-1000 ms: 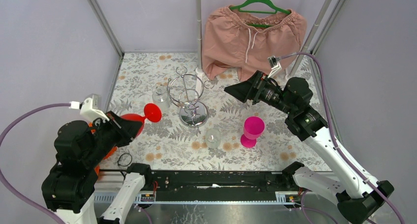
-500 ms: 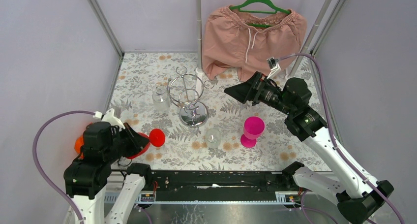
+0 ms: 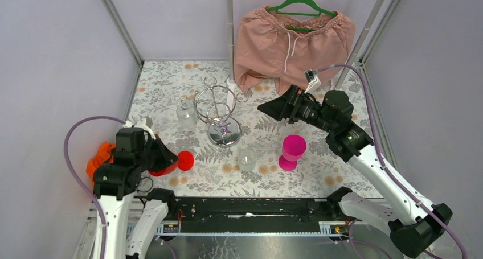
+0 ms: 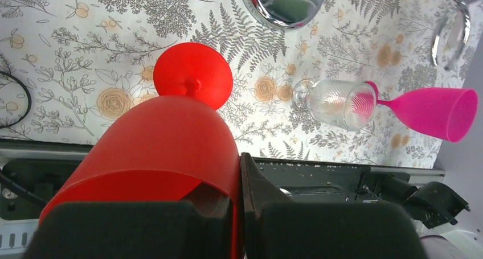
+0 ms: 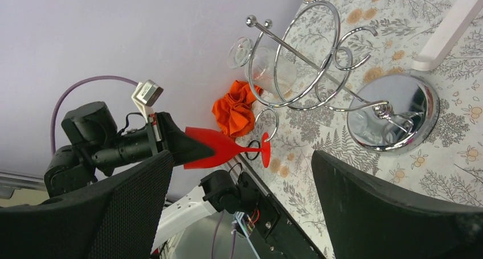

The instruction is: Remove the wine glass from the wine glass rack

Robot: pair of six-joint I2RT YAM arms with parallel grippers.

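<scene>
Now your left gripper (image 4: pixel 238 182) is clenched on the bowl wall of the red wine glass (image 4: pixel 171 139). The glass lies sideways, foot ahead of the fingers, apart from the wine glass rack (image 3: pixel 219 114). Turn the wrist until the foot faces down, then lower gently. Your right gripper (image 3: pixel 269 107) hangs released.

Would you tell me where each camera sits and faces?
Top external: above, behind the bases, looking down at the table; both arms show.
Left wrist: on the left gripper, its fingers clamping the red wine glass ahead.
Right wrist: on the right gripper, open fingers framing the wine glass rack.
Shared: all show that glass and rack.
</scene>
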